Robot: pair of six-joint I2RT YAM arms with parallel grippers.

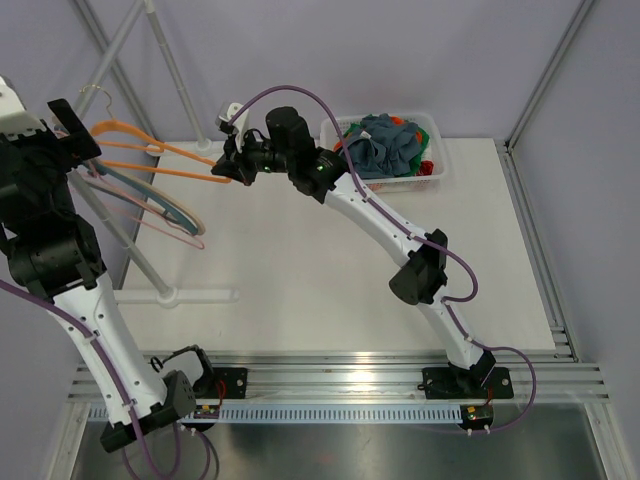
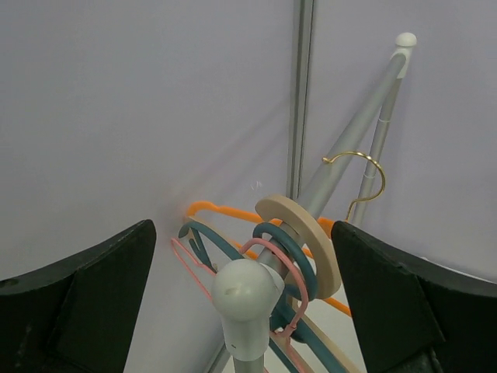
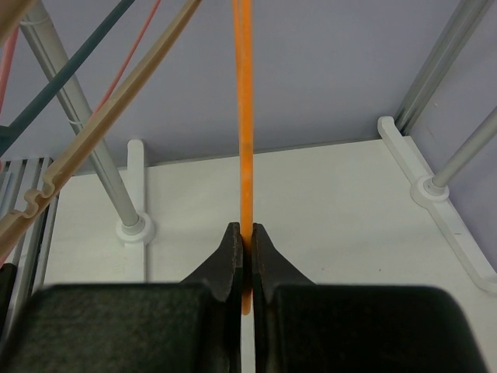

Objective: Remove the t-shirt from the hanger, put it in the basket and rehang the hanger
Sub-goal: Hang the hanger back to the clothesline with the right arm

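An orange hanger hangs bare on the rack rod at the far left; it also shows in the right wrist view and the left wrist view. My right gripper is shut on its lower end, with the fingertips pinching the orange bar. My left gripper is open, its fingers standing either side of the rod's white knob without touching it. No t-shirt shows on any hanger. A blue-grey garment lies in the basket at the back.
Teal, pink and beige hangers share the rod, and a gold hook hangs behind. The rack's white foot stands on the table. A white basket of clothes sits at the back right.
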